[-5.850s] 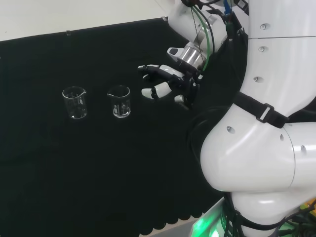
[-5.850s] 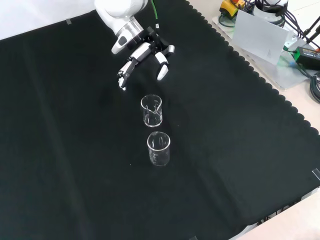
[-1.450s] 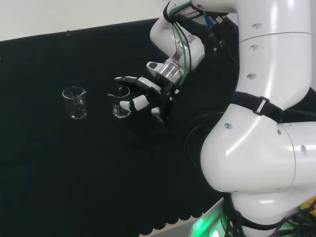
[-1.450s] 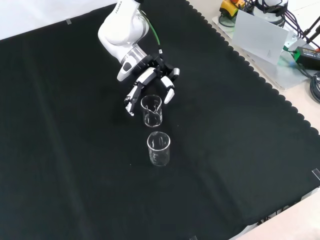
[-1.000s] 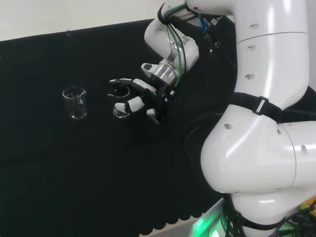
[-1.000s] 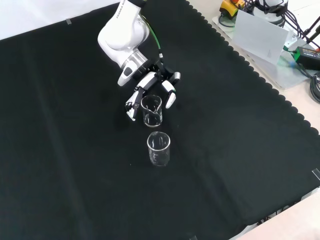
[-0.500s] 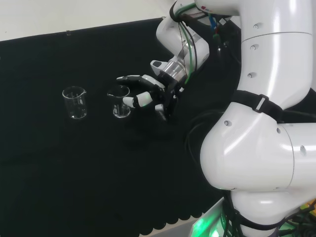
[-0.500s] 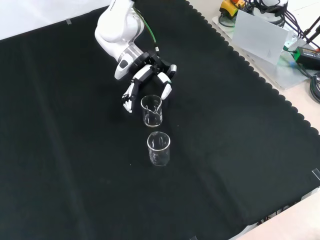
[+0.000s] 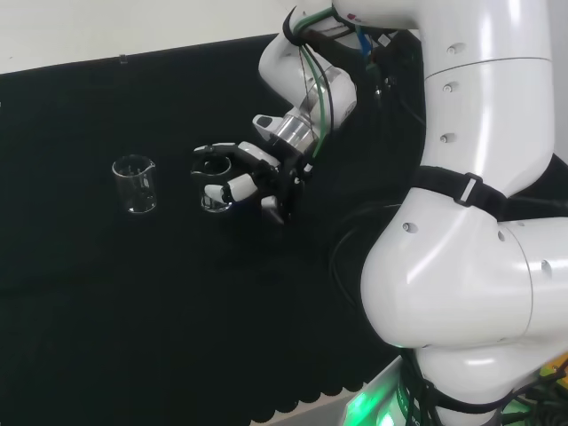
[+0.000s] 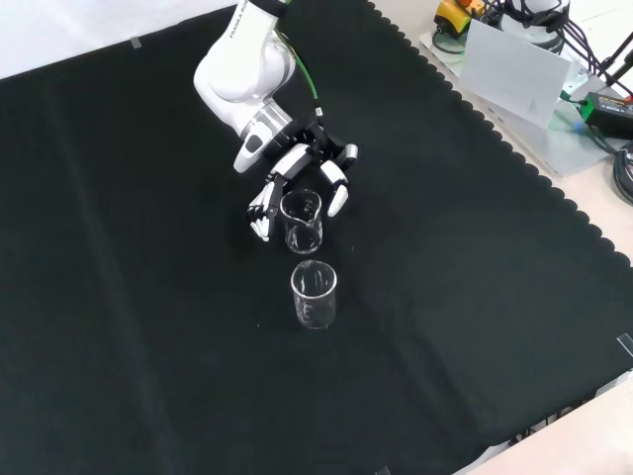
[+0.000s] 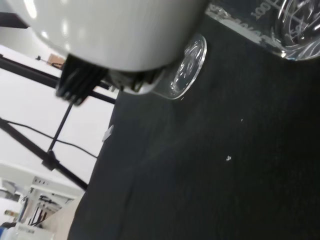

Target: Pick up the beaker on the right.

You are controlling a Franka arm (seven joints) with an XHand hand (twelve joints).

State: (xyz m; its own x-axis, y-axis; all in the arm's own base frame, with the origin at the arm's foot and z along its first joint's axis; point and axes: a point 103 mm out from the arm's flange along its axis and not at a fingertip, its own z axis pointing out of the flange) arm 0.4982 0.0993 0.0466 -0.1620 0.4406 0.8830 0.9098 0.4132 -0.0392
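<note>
Front view, fingers (image 10: 262,210): you've got them curved on both sides of the right beaker (image 10: 302,221), not clamped on the glass.
Hand (image 9: 251,178): low at the beaker, palm behind it.
Right beaker (image 9: 212,181): upright on the black cloth (image 10: 475,297), between fingers and thumb.
Other beaker (image 10: 314,294): upright just in front, apart, untouched.
Arm (image 10: 242,69): reaches in from the top.

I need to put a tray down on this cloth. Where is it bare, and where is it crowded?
Front view: black cloth is bare right of the two beakers, left of them, and along the near edge. Crowded at centre: the robot hand is around the farther beaker, with the nearer beaker close in front.
</note>
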